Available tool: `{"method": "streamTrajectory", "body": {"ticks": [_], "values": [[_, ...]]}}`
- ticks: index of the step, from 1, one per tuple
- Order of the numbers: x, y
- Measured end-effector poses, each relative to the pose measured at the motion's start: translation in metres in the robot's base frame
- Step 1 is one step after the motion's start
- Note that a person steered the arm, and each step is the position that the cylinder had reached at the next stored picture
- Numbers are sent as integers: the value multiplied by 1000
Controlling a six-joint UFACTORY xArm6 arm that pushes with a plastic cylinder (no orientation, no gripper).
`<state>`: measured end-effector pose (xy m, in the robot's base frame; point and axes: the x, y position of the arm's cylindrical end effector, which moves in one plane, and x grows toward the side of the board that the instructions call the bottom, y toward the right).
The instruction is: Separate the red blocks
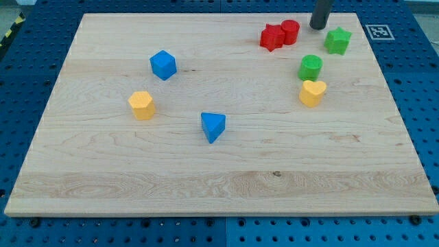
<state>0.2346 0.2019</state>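
Red plastic star block (272, 37) and red plastic cylinder block (290, 31) sit touching near the wooden board's (206, 178) top edge, toward its right corner. My tip (317, 26) stands just right of the cylinder, apart from it, with the green plastic star block (337, 40) beyond. No jaws exist on this rod.

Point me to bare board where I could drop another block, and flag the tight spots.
Free: the whole strip along the view's bottom, below the blue triangular block; also the top-left, above the blue cube and yellow block. Crowded: top-right, where the red star touches the red cylinder, with my tip, green star, green cylinder and yellow heart nearby.
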Motion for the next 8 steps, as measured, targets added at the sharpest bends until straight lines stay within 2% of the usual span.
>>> {"method": "streamTrajectory", "body": {"ticks": [2, 4, 6, 8], "values": [[9, -7], [44, -82], [72, -87], [72, -146]]}}
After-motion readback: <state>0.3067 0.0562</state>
